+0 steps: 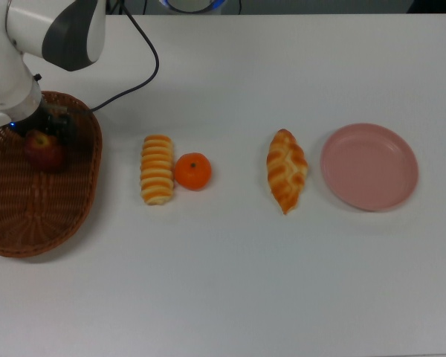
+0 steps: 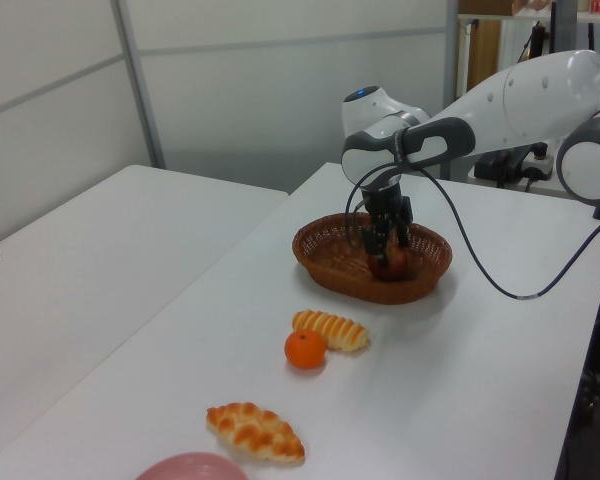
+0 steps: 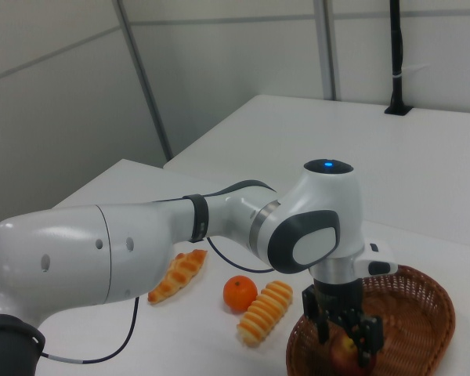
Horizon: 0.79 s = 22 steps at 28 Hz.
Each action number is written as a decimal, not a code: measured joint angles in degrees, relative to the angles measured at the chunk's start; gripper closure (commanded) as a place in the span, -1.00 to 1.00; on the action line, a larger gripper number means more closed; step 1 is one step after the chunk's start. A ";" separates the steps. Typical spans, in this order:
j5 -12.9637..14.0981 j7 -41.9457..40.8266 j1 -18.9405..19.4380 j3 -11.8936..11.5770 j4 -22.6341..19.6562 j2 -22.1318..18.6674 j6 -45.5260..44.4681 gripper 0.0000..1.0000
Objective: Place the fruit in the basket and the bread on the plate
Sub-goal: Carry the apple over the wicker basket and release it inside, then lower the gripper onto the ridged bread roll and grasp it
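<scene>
Top view: the widest thing shown is the white table (image 1: 230, 282), on which everything is laid out in a row. Next in size is the basket (image 1: 37, 216), at the top view's left edge, with the arm (image 1: 30, 52) reaching over its upper part. The gripper (image 1: 46, 132) is lowered inside the basket, and the apple (image 1: 44, 151) is seen just beneath it, within the wicker wall. Whether the jaws are clenched on the apple or already released cannot be told from any view. The plate (image 1: 369, 166) lies bare at the top view's right, well apart from the basket. The croissant (image 1: 287, 170) is placed just beside the plate, while the roll (image 1: 157, 169) and the mandarin (image 1: 192, 171) are touching each other near the basket.

The step in hand is judged to be the depositing of the first fruit. The next move would call for the apple to be let go, the gripper to be raised clear of the rim, and the mandarin to be approached without the roll being nudged.

In the right view the apple (image 3: 343, 351) is shown low between the fingers (image 3: 324, 323), a relation that is flattened from above. The plate is cut off in the left view and absent from the right view.
</scene>
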 measured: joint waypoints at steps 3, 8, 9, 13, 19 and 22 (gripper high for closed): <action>0.00 0.00 0.22 0.51 0.24 -0.13 0.00 -1.00; 0.02 0.03 2.72 0.81 0.72 -1.03 -0.17 -1.00; 0.02 0.15 3.87 0.83 0.72 -1.32 -0.52 -1.00; 0.02 0.63 6.89 0.90 0.70 -1.61 -1.33 -1.00; 0.02 2.42 11.00 0.92 0.10 -1.30 -1.66 -1.00; 0.02 2.43 11.59 0.91 -0.32 -1.12 -1.66 -1.00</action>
